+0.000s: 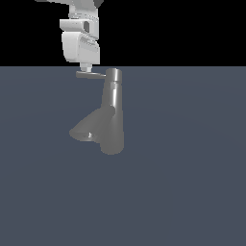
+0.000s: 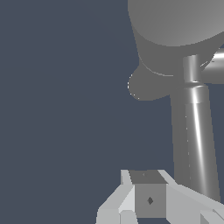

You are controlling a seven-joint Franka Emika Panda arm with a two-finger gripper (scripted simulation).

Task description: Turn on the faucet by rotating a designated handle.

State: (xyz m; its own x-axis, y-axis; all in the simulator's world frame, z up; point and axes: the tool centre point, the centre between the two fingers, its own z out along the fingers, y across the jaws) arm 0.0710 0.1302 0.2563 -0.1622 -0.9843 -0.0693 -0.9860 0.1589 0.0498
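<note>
while the white pincer (image 1: 85, 68) hung right over the thin grey metal rod handle (image 1: 91, 75), perhaps touching its outer end, i couldn't tell its jaw state. the rod lay level, running sideways from the tall grey metallic faucet (image 1: 113, 113) cap, mid-table.

A: Where do we find free room?

B: The desk (image 1: 192, 192) lies bare on every side of the faucet (image 1: 113, 120).

A: And what obstructs us?

B: The faucet's upright body and its flared spout toward the exterior view's left. The handle (image 1: 91, 75) juts out to that same side, directly beneath the tool (image 1: 84, 68).
</note>
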